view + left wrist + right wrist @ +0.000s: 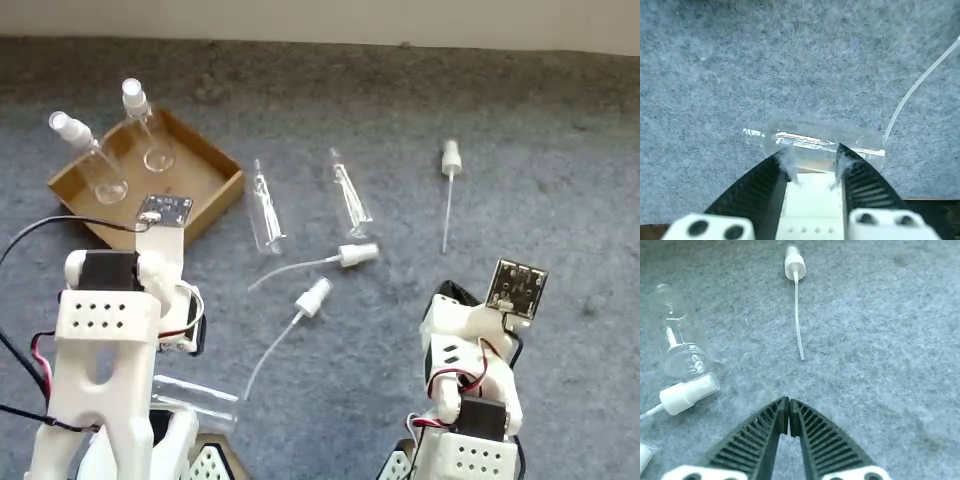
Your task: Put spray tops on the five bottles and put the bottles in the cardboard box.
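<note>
"Where's the left end effector (812,154)?"

"Lower left of the high view. It's part open above a clear bottle (815,140), which lies flat on the grey desk (560,180)."

"And the other arm?"

"The right end effector (789,415) sits at the lower right. Its jaws are closed on nothing, tips together."

"The cardboard box (215,212)?"

"Upper left, with two capped bottles (95,160) standing upright inside."

"What else is out?"

"Two bare bottles (264,210) lie side by side near the centre, just right of the box. Two spray tops (358,254) lie just below them, tubes trailing left. A third spray top (451,158) lies apart at the upper right, tube pointing down the frame."
</note>
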You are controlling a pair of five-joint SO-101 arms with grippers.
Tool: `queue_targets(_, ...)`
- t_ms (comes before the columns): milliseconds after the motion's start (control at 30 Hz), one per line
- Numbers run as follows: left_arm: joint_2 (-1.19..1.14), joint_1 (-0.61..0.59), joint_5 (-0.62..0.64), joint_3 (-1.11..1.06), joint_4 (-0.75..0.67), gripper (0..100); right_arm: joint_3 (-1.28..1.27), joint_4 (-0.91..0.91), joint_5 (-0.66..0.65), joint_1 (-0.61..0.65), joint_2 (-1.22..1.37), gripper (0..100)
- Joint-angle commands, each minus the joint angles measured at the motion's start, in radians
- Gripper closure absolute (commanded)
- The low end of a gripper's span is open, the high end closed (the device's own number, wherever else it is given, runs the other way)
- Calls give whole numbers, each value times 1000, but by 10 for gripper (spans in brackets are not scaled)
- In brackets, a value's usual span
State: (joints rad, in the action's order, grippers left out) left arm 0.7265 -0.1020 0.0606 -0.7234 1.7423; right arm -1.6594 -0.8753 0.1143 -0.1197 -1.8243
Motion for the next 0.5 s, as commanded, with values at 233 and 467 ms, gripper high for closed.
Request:
queue_targets(233,-4,-30,-215,-15,-9,960,4,30,-11,12,-8,991)
queue_targets(467,-4,-31,-364,-18,-5,962,4,30,-11,10,-8,991)
